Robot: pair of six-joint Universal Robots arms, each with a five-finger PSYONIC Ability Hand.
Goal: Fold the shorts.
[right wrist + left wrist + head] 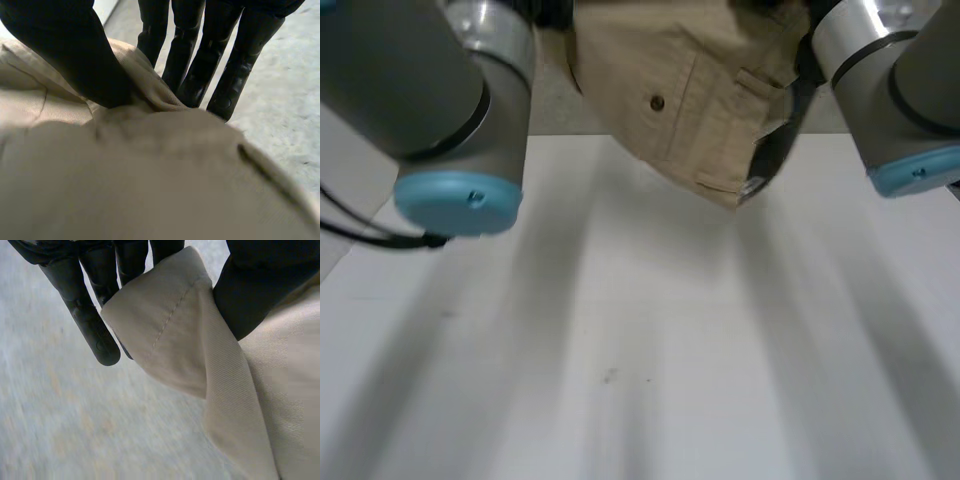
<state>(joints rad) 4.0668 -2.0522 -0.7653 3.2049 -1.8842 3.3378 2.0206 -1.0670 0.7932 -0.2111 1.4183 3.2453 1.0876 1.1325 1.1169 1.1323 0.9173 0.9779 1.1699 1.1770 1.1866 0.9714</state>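
Shorts [665,95] pinched in fingers [85,315] of left hand [250,290], right hand [65,55].

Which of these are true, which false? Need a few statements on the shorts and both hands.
1. The left hand pinches a stitched edge of the shorts. True.
2. The shorts lie flat on the table. False: both hands hold them up, bunched.
3. The right hand is shut on the cloth. True.
4. The shorts are blue denim. False: they are beige.
5. A button shows on a pocket. True.
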